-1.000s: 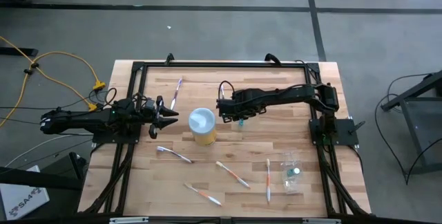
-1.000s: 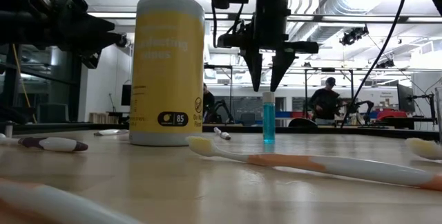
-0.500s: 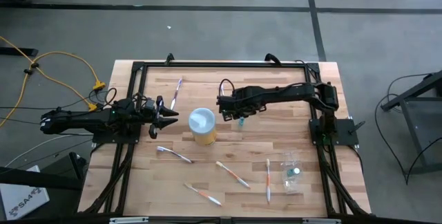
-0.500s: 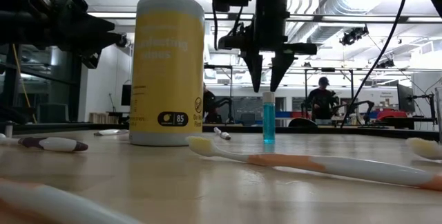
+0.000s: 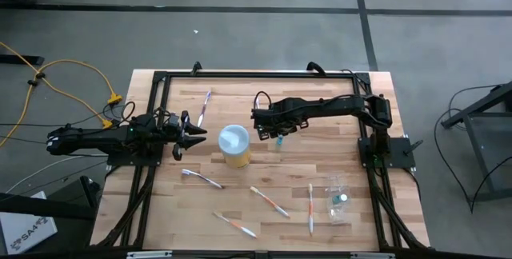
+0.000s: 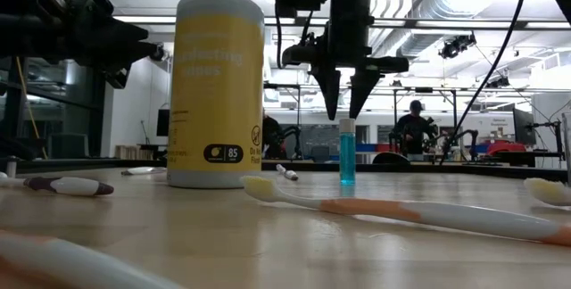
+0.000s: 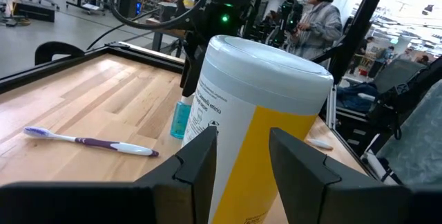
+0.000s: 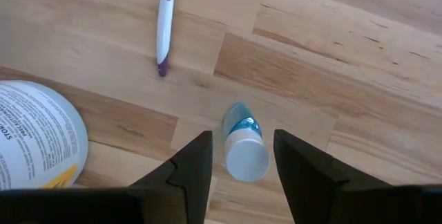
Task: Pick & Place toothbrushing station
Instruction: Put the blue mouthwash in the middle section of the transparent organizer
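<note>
Your right hand hangs open directly over the upright teal bottle, mid-desk beside the yellow canister. Descend off-centre and a finger could clip the cap, tipping the narrow bottle over.

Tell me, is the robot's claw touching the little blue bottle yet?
Apart. In the low view, the right gripper hangs open just above the blue bottle, with a small gap showing between its fingertips and the bottle's cap.

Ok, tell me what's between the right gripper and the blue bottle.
Nothing: in the low view, the open right gripper hangs directly above the bottle, with only air between.
</note>
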`<state>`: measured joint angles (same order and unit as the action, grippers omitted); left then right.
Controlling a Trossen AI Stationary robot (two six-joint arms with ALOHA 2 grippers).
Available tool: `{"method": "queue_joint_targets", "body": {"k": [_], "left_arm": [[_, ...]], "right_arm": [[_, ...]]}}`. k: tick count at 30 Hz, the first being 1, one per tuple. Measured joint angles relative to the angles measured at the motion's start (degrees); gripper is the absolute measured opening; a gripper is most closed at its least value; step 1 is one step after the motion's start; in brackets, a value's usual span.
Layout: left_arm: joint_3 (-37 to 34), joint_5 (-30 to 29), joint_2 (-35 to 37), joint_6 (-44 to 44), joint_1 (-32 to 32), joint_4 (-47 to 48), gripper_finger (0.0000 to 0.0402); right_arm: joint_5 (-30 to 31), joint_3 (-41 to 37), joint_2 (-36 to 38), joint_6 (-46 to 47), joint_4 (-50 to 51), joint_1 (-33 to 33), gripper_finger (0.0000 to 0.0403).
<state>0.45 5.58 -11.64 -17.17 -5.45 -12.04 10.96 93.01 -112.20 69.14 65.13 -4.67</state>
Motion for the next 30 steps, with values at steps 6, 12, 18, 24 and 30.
{"method": "queue_joint_targets", "body": {"k": [6,12,18,24,30], "left_arm": [[0.0,0.0,0.0,0.0,0.0,0.0,0.013],[0.0,0.0,0.0,0.0,0.0,0.0,0.013],[0.0,0.0,0.0,0.0,0.0,0.0,0.013],[0.0,0.0,0.0,0.0,0.0,0.0,0.013],[0.0,0.0,0.0,0.0,0.0,0.0,0.013]], "right_arm": [[0.0,0.0,0.0,1.2,0.0,0.0,0.0147],[0.0,0.0,0.0,2.3,0.1,0.0,0.0147],[1.8,0.0,0.0,1.3,0.7,0.0,0.0147],[2.0,0.0,0.0,1.1,0.6,0.0,0.0147],[0.6,0.0,0.0,1.1,-0.1,0.0,0.0147]]}}
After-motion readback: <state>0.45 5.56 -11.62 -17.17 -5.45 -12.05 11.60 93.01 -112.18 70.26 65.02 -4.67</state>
